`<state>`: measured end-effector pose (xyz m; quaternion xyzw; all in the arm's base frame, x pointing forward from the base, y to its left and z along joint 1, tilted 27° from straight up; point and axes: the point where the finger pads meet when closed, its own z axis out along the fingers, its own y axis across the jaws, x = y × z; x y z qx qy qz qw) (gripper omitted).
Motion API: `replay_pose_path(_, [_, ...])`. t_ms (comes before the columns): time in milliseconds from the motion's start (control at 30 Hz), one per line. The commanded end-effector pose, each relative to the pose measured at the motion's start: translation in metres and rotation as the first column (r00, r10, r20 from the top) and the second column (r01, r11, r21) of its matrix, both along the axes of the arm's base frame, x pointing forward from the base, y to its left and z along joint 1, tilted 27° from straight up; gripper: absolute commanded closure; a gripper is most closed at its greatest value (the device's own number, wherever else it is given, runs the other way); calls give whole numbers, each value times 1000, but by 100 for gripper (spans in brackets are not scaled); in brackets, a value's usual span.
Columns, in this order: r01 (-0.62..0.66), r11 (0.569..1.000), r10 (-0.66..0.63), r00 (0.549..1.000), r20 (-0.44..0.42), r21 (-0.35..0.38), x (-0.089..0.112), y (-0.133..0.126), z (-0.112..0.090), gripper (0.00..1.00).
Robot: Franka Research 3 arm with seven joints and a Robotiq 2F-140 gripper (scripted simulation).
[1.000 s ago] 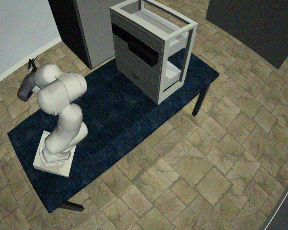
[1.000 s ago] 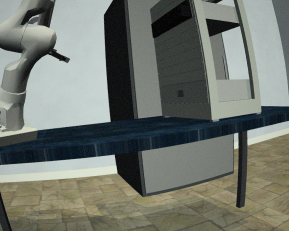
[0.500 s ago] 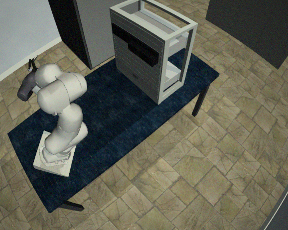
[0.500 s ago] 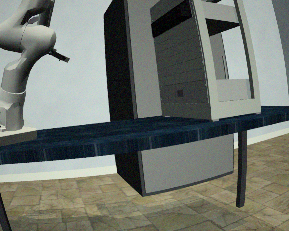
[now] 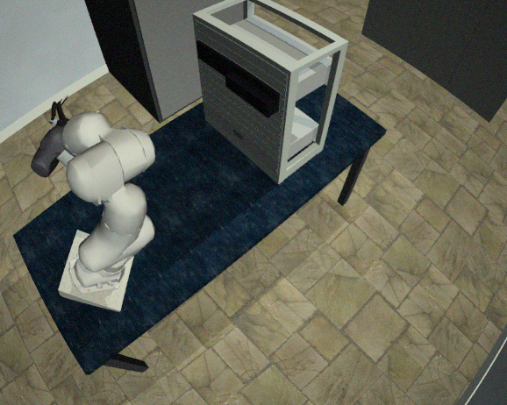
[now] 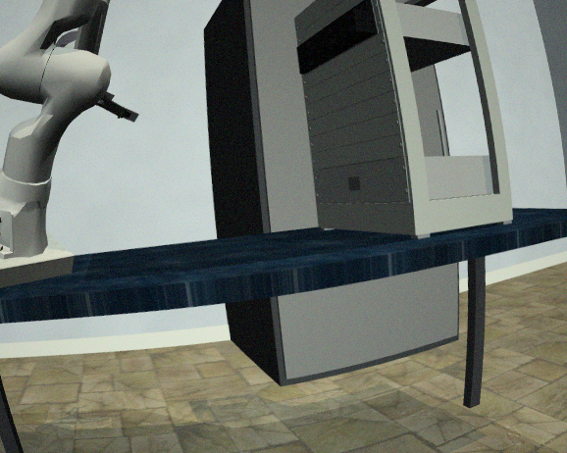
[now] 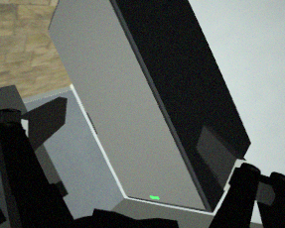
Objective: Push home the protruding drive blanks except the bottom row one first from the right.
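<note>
Your gripper (image 5: 58,110) is spread wide with nothing in it, folded back behind the arm and aimed at the tall cabinet (image 7: 124,124). The storage chassis (image 5: 242,83) sits high in the rack (image 5: 312,110), well apart across the table (image 5: 203,206); you must swing round toward it

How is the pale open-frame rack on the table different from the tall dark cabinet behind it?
The pale open-frame rack stands on the dark blue table; the tall dark-sided cabinet stands on the floor behind. The rack's side is open, showing shelves; the cabinet is closed all round. The rack is smaller. Both stand upright, and both are box-shaped.
</note>
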<state>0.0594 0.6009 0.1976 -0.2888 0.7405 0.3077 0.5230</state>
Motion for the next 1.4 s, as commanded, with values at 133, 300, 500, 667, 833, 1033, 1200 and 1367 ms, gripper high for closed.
replay_pose_path(133, [23,999,-20,998,-62,48,5,-1,4,0])
replay_pose_path(300, [45,995,-35,993,-111,90,9,-1,11,0])
replay_pose_path(500, [82,985,-53,981,-186,150,17,-2,21,0])
replay_pose_path(667, [105,977,-61,971,-229,185,21,-2,27,0])
replay_pose_path(833, [151,957,-70,948,-310,247,29,-3,38,0])
replay_pose_path(1033, [206,928,-71,915,-397,310,38,-5,51,0])
replay_pose_path(1200, [240,908,-67,893,-445,345,43,-7,58,0])
replay_pose_path(1367, [286,877,-56,860,-507,387,51,-9,68,0])
